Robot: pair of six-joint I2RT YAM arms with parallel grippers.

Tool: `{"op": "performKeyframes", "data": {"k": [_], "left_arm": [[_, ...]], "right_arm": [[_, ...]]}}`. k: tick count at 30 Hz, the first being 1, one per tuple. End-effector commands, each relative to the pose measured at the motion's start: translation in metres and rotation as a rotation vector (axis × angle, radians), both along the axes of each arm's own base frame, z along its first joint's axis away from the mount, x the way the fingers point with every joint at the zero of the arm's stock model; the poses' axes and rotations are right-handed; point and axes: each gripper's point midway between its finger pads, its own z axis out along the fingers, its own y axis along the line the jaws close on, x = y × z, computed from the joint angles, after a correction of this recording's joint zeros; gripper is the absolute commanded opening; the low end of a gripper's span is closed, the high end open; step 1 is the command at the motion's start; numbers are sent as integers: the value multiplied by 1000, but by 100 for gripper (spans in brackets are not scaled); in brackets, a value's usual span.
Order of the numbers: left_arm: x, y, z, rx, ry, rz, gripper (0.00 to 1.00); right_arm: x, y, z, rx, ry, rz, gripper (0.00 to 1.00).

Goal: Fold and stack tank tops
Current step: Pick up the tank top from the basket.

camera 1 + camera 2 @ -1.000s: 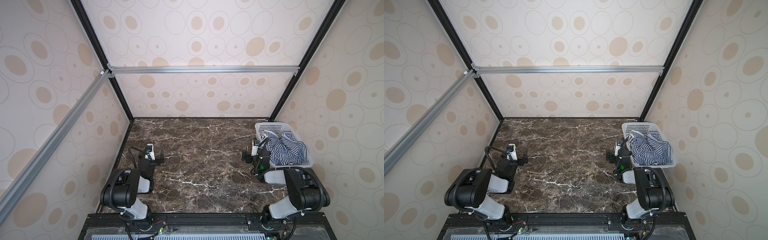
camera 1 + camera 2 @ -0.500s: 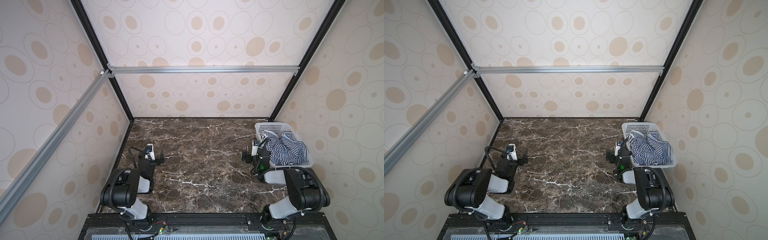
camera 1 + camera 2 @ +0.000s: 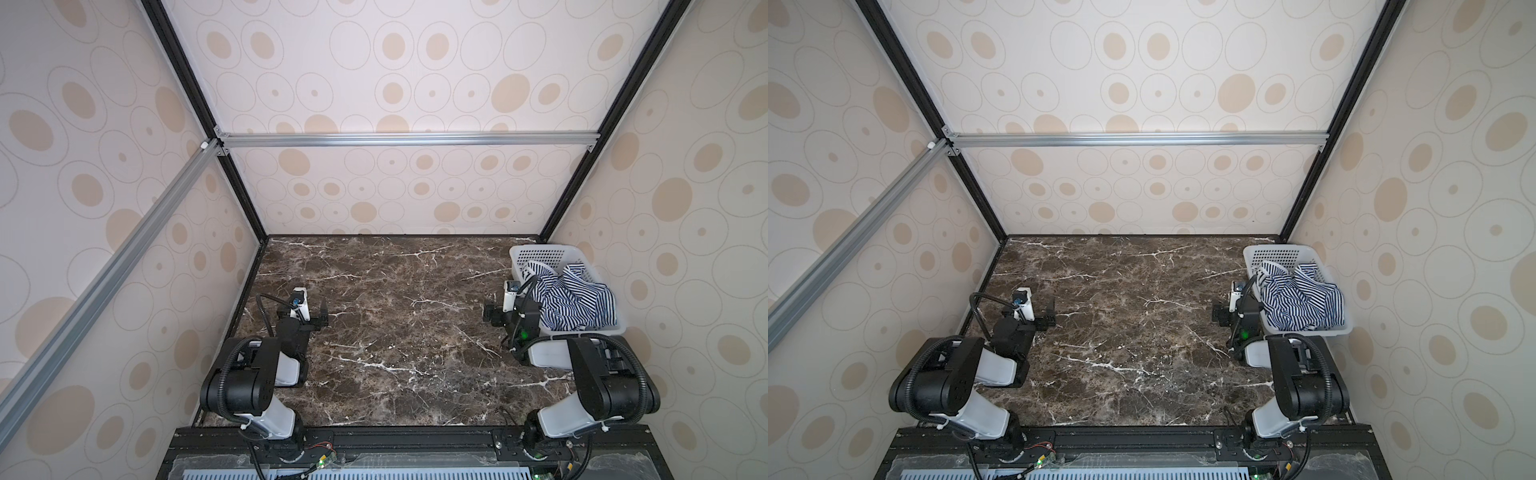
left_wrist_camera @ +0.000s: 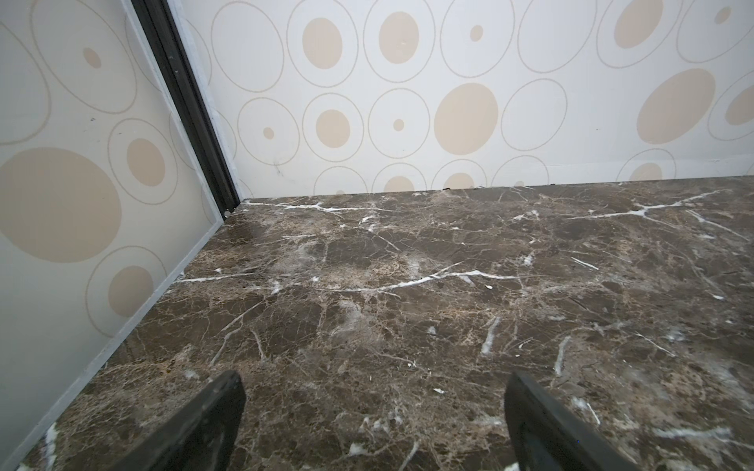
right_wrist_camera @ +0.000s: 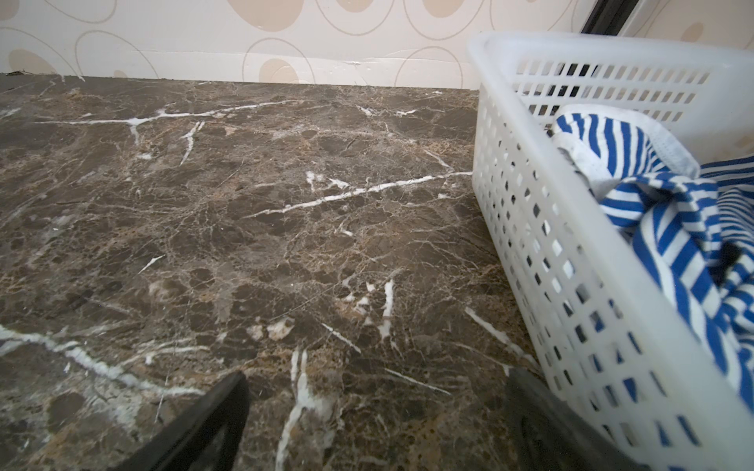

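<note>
Two striped tank tops lie crumpled together in a white perforated basket [image 3: 540, 251] [image 3: 1277, 250] at the table's right edge. The wider-striped top with white trim [image 3: 548, 291] [image 3: 1279, 291] [image 5: 636, 155] is nearest my right arm. The finer-striped top [image 3: 598, 303] [image 3: 1327, 301] [image 5: 734, 191] lies beyond it. My right gripper [image 3: 511, 313] [image 3: 1237, 313] [image 5: 377, 381] hangs open and empty just left of the basket [image 5: 530, 228], low over the marble. My left gripper [image 3: 304, 308] [image 3: 1034, 309] [image 4: 373, 383] is open and empty near the left wall.
The brown marble table [image 3: 395, 316] [image 3: 1125, 316] is boxed in by patterned walls on the left, back and right. The basket stands against the right wall. A black rail [image 3: 374, 440] carrying both arm bases runs along the front edge.
</note>
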Motion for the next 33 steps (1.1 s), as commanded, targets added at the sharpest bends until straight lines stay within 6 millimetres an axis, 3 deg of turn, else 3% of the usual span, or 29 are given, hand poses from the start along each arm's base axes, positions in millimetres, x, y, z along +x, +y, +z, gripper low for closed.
{"op": "performKeyframes", "data": {"k": [1, 5, 10, 18, 22, 26, 29, 33], "left_arm": [[-4, 8, 18, 11, -74, 46, 99], [-2, 9, 31, 6, -62, 53, 99], [19, 2, 46, 40, 20, 7, 99], [48, -13, 38, 102, 369, -109, 99], [40, -25, 28, 130, 483, -204, 99], [24, -28, 28, 164, 489, -237, 99], [12, -31, 30, 191, 485, -269, 99], [0, -33, 36, 206, 473, -285, 99]], "right_arm": [[5, 0, 13, -16, -49, 6, 100], [0, -5, 34, -2, 20, -39, 100], [-6, -15, 57, 101, 169, -176, 100], [-30, -59, 93, 83, 438, -565, 100], [-42, -77, 111, -10, 422, -618, 100], [-51, -90, 120, 53, 405, -615, 100], [-57, -105, 114, 149, 442, -647, 100], [-61, -123, 92, 231, 539, -699, 100]]}}
